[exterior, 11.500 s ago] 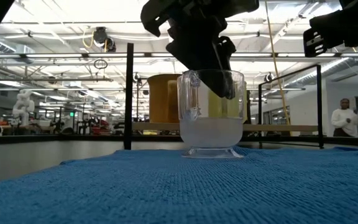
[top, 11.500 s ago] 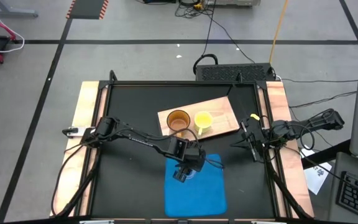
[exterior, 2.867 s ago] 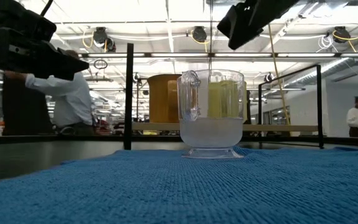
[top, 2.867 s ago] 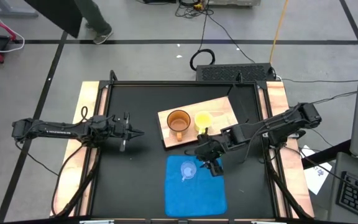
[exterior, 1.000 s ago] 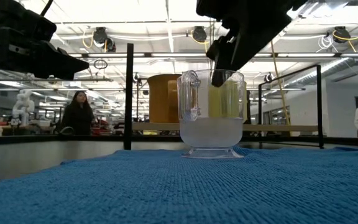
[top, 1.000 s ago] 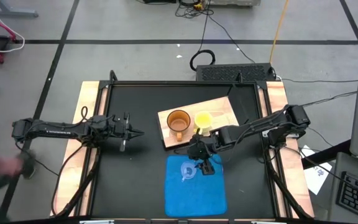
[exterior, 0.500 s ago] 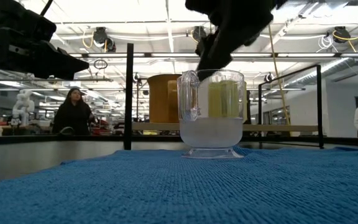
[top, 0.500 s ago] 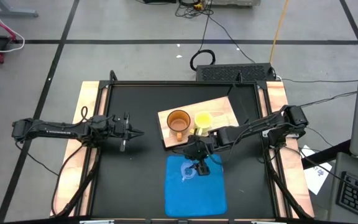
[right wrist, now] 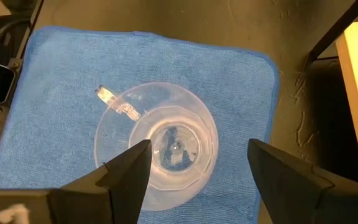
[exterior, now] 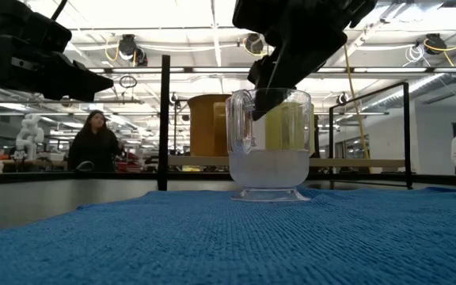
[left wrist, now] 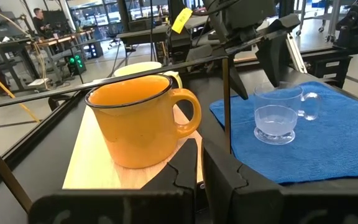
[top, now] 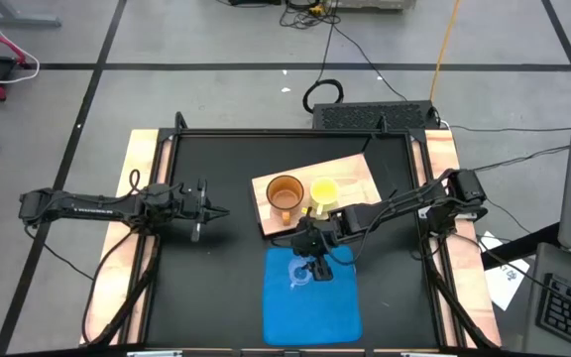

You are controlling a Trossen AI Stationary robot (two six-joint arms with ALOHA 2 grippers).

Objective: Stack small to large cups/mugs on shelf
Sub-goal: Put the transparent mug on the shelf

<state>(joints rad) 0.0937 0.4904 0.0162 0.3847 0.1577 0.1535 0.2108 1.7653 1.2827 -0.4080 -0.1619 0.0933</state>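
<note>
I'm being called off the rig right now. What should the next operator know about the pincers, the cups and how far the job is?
Right pincer: open, at the clear cup's rim, one finger over its mouth and the other outside it, not gripping.
Left pincer: shut, empty, parked over the table's left side.
Clear cup stands upright on the blue mat.
Brown mug and yellow mug sit side by side on the wood shelf, not nested.
Done: nothing stacked.
Left: grasp the clear cup, carry it to the shelf, nest the three, smallest innermost.
</note>
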